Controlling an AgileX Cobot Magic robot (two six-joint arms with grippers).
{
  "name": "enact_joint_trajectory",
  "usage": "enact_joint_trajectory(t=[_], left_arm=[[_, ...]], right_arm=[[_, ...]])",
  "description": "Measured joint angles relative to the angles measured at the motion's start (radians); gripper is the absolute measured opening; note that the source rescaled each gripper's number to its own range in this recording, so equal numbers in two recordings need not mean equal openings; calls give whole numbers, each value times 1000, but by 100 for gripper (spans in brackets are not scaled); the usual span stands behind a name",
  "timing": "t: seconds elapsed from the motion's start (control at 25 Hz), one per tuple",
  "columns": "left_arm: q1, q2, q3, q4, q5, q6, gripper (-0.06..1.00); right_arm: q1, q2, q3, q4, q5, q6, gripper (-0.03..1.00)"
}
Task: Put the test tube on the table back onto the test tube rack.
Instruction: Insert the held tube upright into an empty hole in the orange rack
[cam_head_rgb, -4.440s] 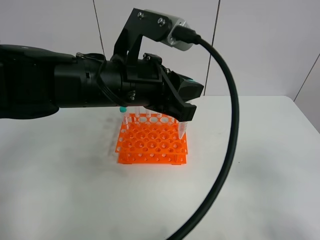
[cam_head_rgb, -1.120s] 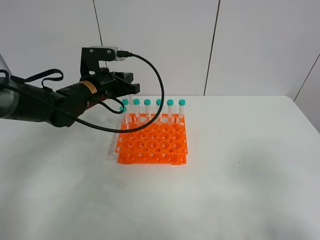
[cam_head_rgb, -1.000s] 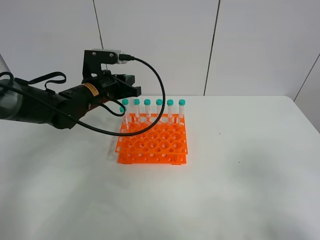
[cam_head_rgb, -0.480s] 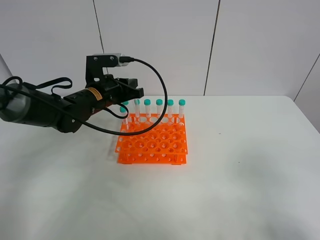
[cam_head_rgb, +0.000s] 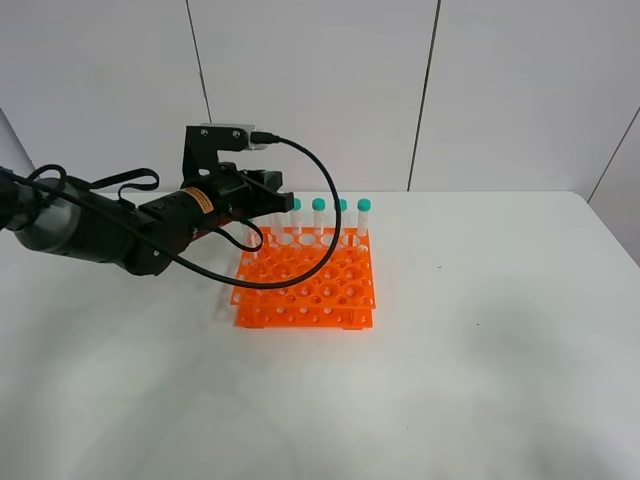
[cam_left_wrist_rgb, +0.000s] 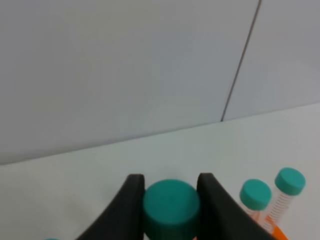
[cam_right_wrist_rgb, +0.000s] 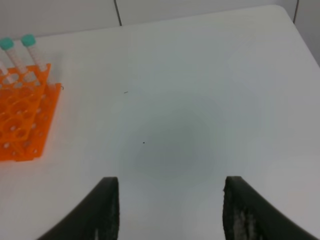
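**High view with both wrist views.** The left pincer (cam_head_rgb: 277, 188) reaches over the far left corner of the rack (cam_head_rgb: 318, 296). In its wrist view we see its fingers (cam_left_wrist_rgb: 131, 200) clamped on the teal cap of the tube (cam_left_wrist_rgb: 170, 205). Arm and pincer hide the tube's lower end, so we cannot tell whether its tip sits in a hole.

Other tubes (cam_head_rgb: 341, 216) stand in the rack's far row just beside the pincer, and four of their caps show to its right. A black cable (cam_head_rgb: 311, 159) loops from the wrist camera (cam_head_rgb: 228, 134) down across the rack's left half, in front of that row.

The right pincer (cam_right_wrist_rgb: 170, 181) hangs with its jaws half apart over the table (cam_head_rgb: 480, 390), well apart from the rack. The table is white and matte. Behind it stands a pale panelled wall (cam_head_rgb: 520, 90) with dark seams.
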Motion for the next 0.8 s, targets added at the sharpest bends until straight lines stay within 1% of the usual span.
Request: enact_joint_trajectory(t=[0.12, 0.24, 0.52, 0.72, 0.8], left_arm=[[0, 0, 0, -16, -17, 39, 0], [0, 0, 0, -20, -22, 44, 0], [0, 6, 0, -26, -23, -6, 0], [-2, 19, 0, -72, -23, -12, 0], [-2, 21, 0, -72, -23, -12, 0]], right_arm=[[0, 0, 0, 0, 0, 0, 54], [0, 0, 0, 0, 0, 0, 54], [0, 0, 0, 0, -1, 0, 54], [0, 0, 0, 0, -1, 0, 54], [0, 0, 0, 0, -1, 0, 54]])
